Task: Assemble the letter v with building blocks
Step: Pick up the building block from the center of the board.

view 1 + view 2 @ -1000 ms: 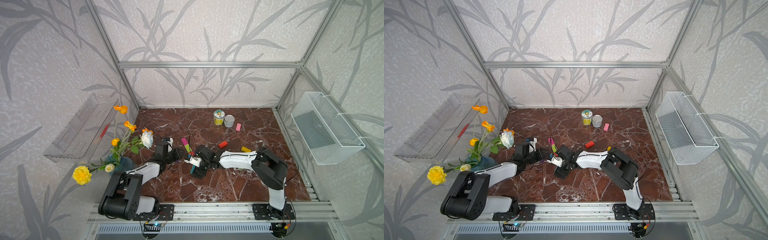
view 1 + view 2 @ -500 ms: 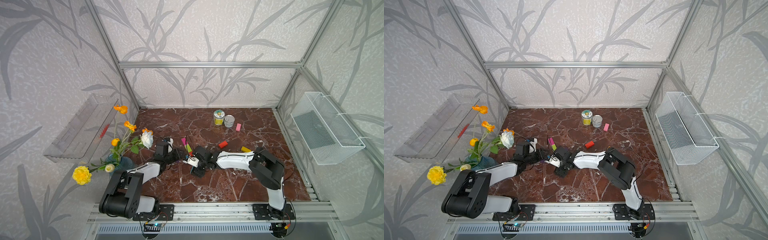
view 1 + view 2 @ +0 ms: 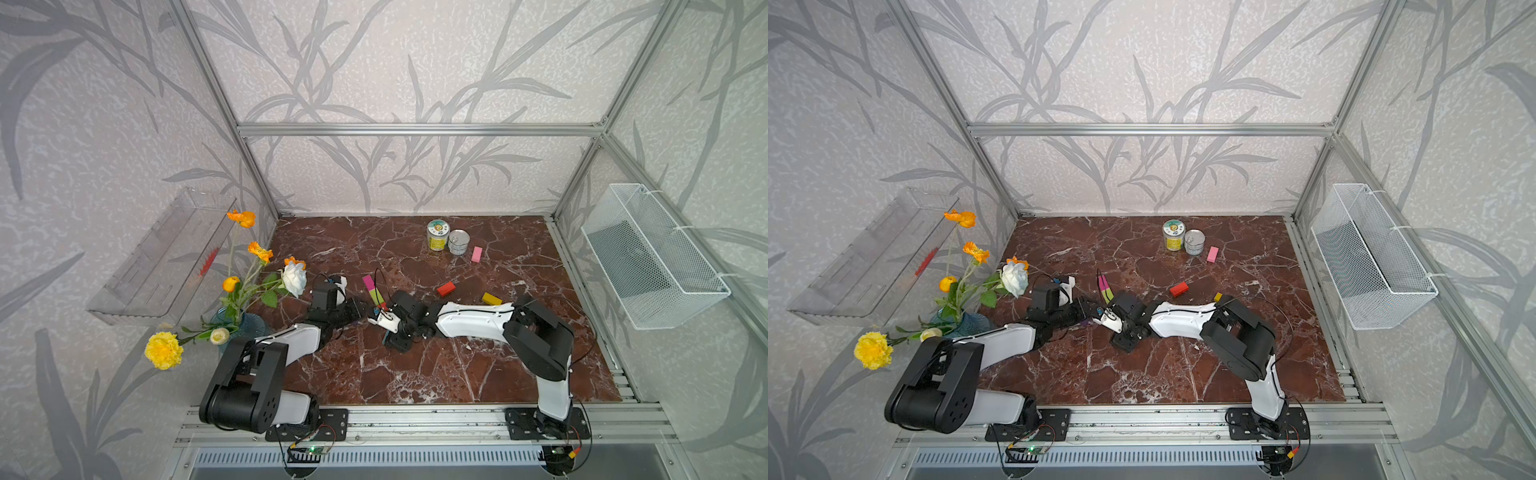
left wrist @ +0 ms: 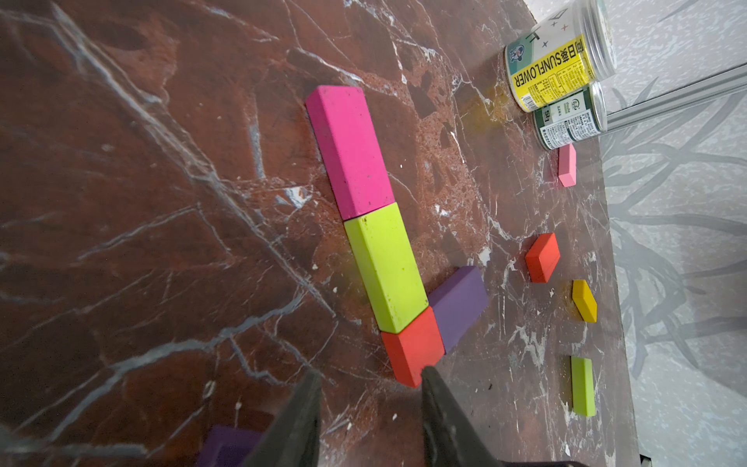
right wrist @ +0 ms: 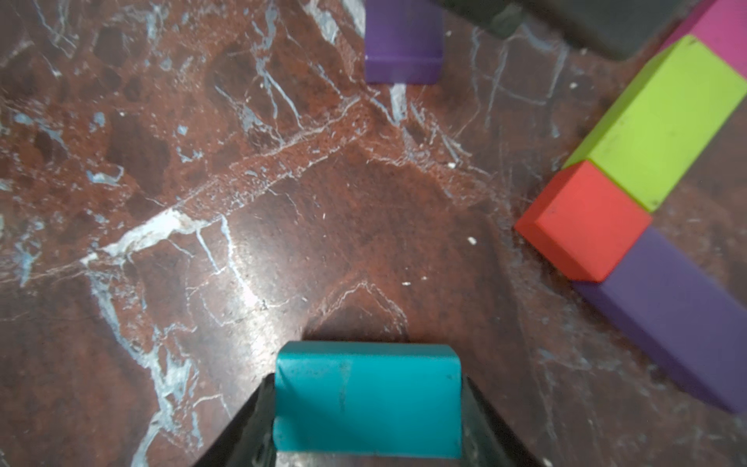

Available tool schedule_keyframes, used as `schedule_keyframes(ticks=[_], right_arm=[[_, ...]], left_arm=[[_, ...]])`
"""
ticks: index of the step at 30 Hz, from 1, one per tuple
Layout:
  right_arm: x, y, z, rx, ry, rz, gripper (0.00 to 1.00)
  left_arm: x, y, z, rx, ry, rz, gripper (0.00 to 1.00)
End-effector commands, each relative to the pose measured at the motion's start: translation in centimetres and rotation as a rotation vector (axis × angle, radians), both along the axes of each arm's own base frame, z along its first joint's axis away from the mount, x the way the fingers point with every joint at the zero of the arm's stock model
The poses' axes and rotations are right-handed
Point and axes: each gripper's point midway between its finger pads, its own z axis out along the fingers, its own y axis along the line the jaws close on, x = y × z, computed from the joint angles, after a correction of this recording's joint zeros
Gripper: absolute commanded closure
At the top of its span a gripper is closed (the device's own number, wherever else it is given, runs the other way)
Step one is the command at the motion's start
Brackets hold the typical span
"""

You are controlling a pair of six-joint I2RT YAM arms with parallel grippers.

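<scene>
Closing in over the last second, my right fingers [image 5: 242,432] now pinch the teal block [image 5: 368,396] on both sides, low over the table [image 5: 202,202] and a little short of the letter v [image 3: 376,296]. My left fingers [image 4: 299,424] stand spread and empty, one tip right by the red corner block [image 4: 412,343].

Done so far: the magenta block [image 4: 351,149] and lime block [image 4: 386,267] lie end to end and meet the red corner. One purple block [image 4: 458,307] starts the second stroke.

Left, I judge: the teal goes beyond that purple. A second purple block [image 5: 402,40], loose red block [image 4: 542,256], yellow block [image 4: 584,301], green block [image 4: 582,386] and pink block [image 4: 567,163] lie apart.
</scene>
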Motion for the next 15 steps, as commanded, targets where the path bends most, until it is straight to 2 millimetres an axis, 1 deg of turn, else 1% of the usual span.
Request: schedule_keyframes(ticks=[1, 5, 10, 15], right_arm=[[1.5, -0.4, 2.7, 0.066, -0.028, -0.061, 1.00], [3.5, -1.5, 3.6, 0.096, -0.029, -0.155, 1.00], [7.0, -3.5, 4.4, 0.077, -0.078, -0.311, 1.00], [9.4, -4.9, 5.1, 0.067, -0.074, -0.428, 1.00]], left_arm=[[-0.4, -0.2, -0.4, -0.011, 0.005, -0.012, 0.61], [-0.4, -0.3, -0.3, -0.011, 0.000, -0.016, 0.62], [-0.4, -0.6, -0.1, -0.016, -0.007, -0.025, 0.63], [-0.4, -0.7, -0.1, -0.012, -0.008, -0.029, 0.63]])
